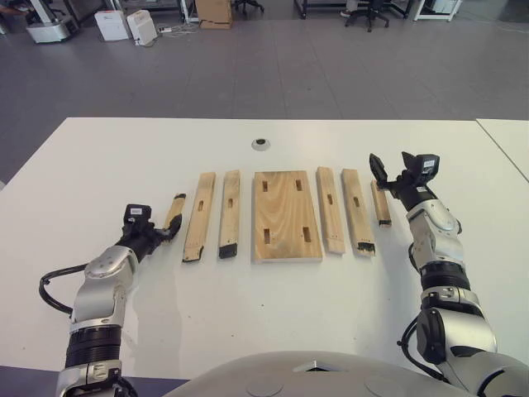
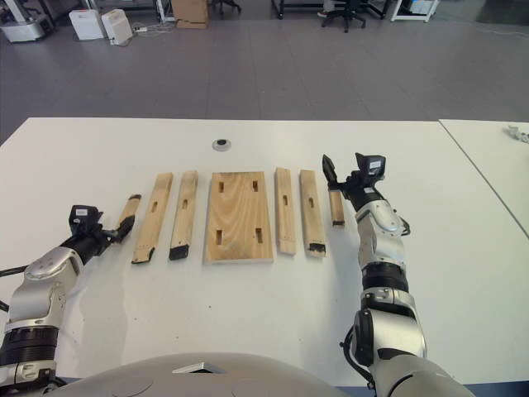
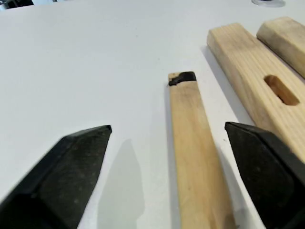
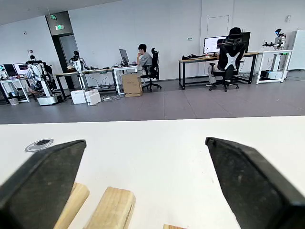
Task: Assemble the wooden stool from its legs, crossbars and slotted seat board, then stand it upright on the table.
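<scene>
The left tool (image 3: 167, 127), spread wide low over the tabletop (image 3: 71, 57), straddles the near end of the short crossbar (image 3: 188, 143), whose length runs straight ahead, while the right tool (image 1: 393, 169) hovers released.

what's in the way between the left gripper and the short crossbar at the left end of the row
Nothing visible. The left gripper is open, with one finger on each side of the short crossbar. The nearest leg lies beside the crossbar, apart from it.
</scene>
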